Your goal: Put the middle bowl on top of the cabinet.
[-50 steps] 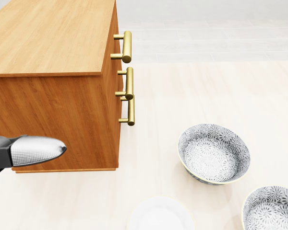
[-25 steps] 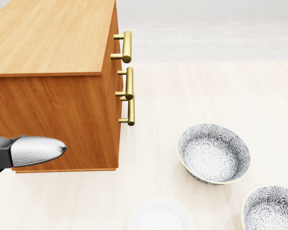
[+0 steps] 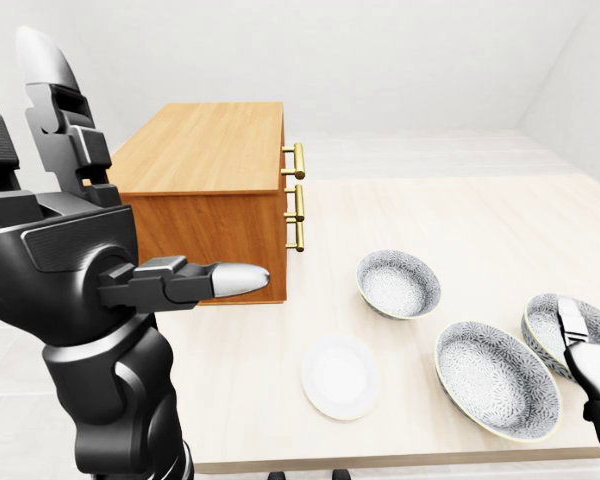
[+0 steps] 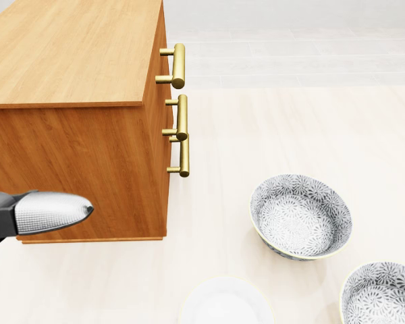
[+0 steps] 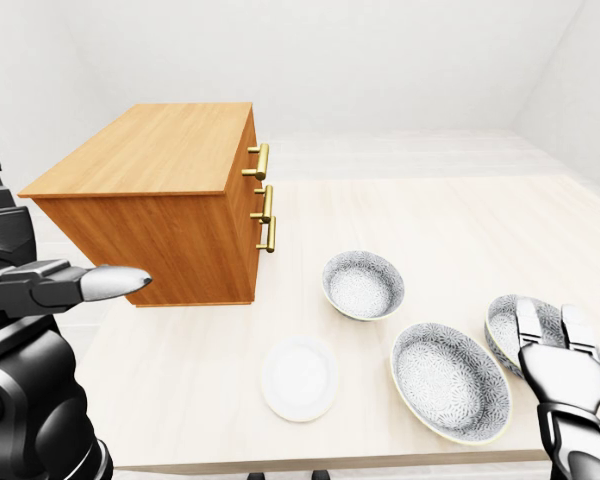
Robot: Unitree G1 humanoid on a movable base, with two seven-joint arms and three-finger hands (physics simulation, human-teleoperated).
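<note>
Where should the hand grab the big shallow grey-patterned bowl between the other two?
Probably the rim of the big shallow grey-patterned bowl, pinched from above on its right side in the right-eye view, nearest the right hand. It sits upright and open, too wide to wrap.

wooden cabinet [image 4: 67,61] top-left, three brass handles [image 4: 180,116] on right face | patterned bowl [image 4: 300,216] on table [image 4: 290,128] | second bowl [image 4: 381,293] cropped bottom-right | white plate [image 4: 226,305] cropped at bottom | left hand [image 4: 3,221] fingers [image 4: 54,211] at left edge
</note>
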